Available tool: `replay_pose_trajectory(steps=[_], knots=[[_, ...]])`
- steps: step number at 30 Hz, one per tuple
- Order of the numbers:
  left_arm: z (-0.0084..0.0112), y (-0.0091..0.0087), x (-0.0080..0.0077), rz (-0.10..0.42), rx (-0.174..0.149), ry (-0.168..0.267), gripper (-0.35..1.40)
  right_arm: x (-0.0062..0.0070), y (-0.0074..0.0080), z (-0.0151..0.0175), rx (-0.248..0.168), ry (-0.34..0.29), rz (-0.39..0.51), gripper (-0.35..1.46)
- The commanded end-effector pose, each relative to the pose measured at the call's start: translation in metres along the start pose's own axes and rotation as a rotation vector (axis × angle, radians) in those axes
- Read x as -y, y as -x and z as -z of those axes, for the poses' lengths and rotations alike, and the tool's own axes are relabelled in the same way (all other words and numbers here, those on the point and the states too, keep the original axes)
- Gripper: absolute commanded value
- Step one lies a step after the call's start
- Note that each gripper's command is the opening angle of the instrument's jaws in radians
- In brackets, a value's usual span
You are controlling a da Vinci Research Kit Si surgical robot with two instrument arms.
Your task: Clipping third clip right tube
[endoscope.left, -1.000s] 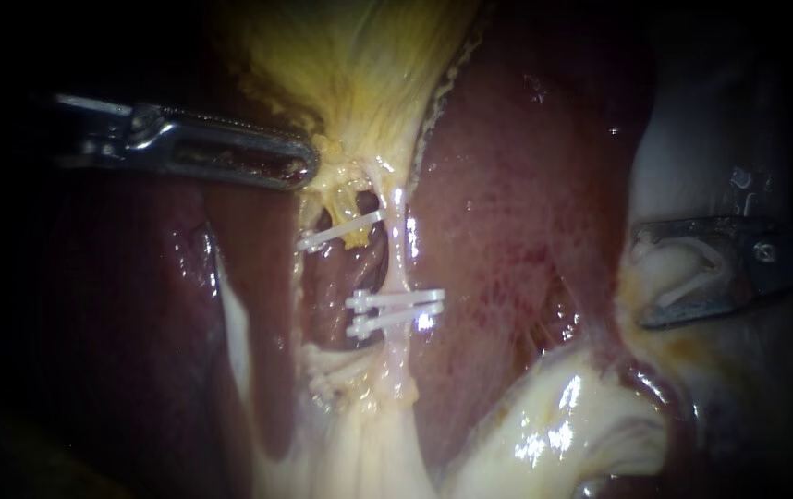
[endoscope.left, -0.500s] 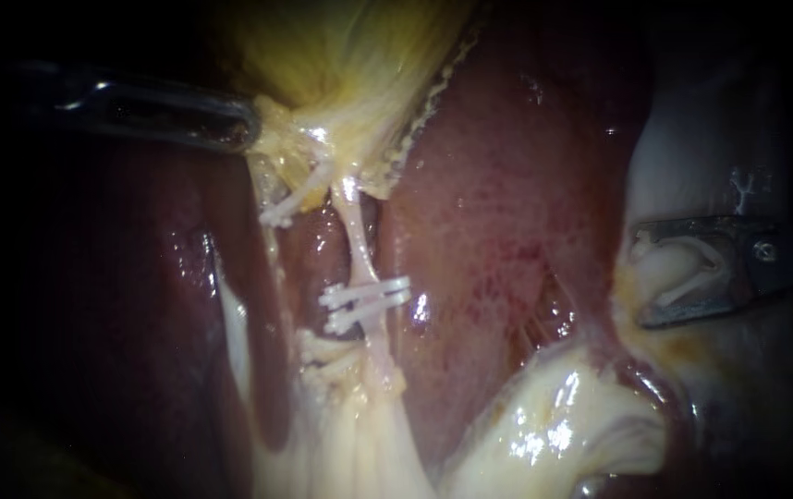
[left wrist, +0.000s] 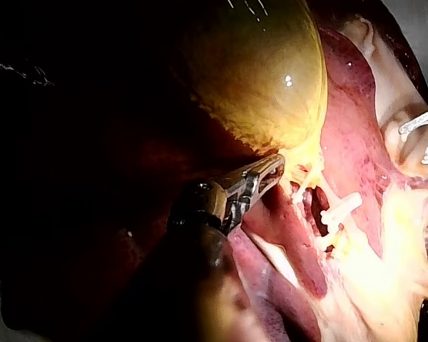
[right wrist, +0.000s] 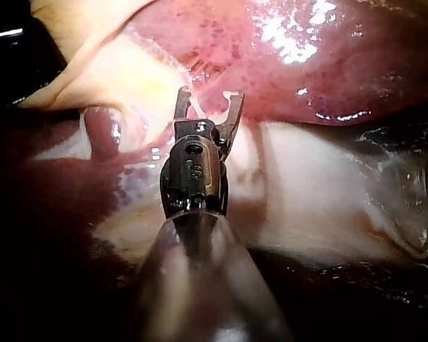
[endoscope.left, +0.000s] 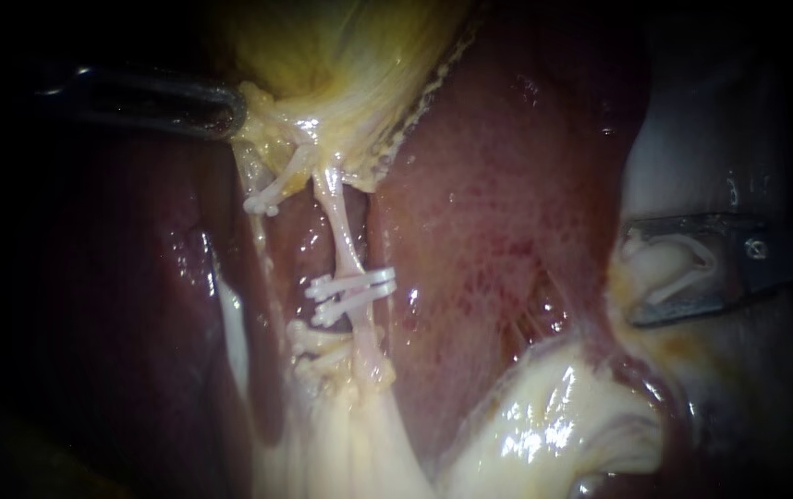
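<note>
One liver (endoscope.left: 498, 212), one gallbladder (endoscope.left: 341, 46) beyond it. Two instruments: left instrument (endoscope.left: 233, 106) clamped on the gallbladder's neck, right instrument (endoscope.left: 634, 273) jaws wide, cradling a loaded clip (endoscope.left: 688, 268), well right of the tubes. Right tube (endoscope.left: 346, 245), mid-scene, carries two clips (endoscope.left: 352, 291).

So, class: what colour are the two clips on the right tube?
White. The clips show best in the endoscope view, against the dark red liver.

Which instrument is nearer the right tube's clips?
Left. Left instrument, gripping the gallbladder, is up-left of the clips; right instrument, carrying a spare clip, is farther to their right.
</note>
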Motion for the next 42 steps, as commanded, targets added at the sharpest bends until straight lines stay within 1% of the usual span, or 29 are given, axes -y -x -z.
replay_pose_trajectory(steps=[1,3,5,7,9,15,22,25,30,37,42], knots=[[0.0000,0.0000,0.0000,0.000,0.000,0.000,-0.35,0.0000,-0.0004,-0.0001,-0.014,-0.003,-0.014,0.49],[0.0000,0.0000,0.0000,0.000,0.000,0.000,-0.35,0.0001,-0.0014,-0.0004,-0.038,-0.011,-0.037,0.49],[0.0000,-0.0001,0.0000,0.000,0.000,0.000,-0.35,0.0002,-0.0023,-0.0007,-0.047,-0.020,-0.052,0.50],[0.0000,-0.0001,0.0000,0.000,0.000,0.001,-0.35,0.0002,-0.0032,-0.0013,-0.048,-0.046,-0.078,0.50],[0.0000,-0.0001,0.0000,0.000,0.000,0.001,-0.35,0.0004,-0.0040,-0.0018,-0.048,-0.095,-0.103,0.50],[0.0000,-0.0001,0.0000,0.000,0.000,0.001,-0.35,0.0005,-0.0063,-0.0038,-0.041,-0.130,-0.195,0.50],[-0.0001,-0.0001,0.0000,-0.001,0.000,0.001,-0.35,-0.0001,-0.0085,-0.0065,-0.025,-0.161,-0.350,0.50],[-0.0001,-0.0002,0.0000,-0.001,0.001,0.001,-0.35,-0.0004,-0.0093,-0.0075,-0.017,-0.175,-0.415,0.49],[-0.0001,-0.0002,0.0000,-0.001,0.001,0.002,-0.35,-0.0009,-0.0101,-0.0089,-0.015,-0.188,-0.490,0.49],[-0.0001,-0.0003,0.0000,-0.001,0.001,0.002,-0.35,-0.0022,-0.0109,-0.0114,-0.062,-0.197,-0.616,0.49],[-0.0001,-0.0003,0.0000,-0.001,0.001,0.002,-0.35,-0.0036,-0.0110,-0.0131,-0.090,-0.201,-0.667,0.49]])
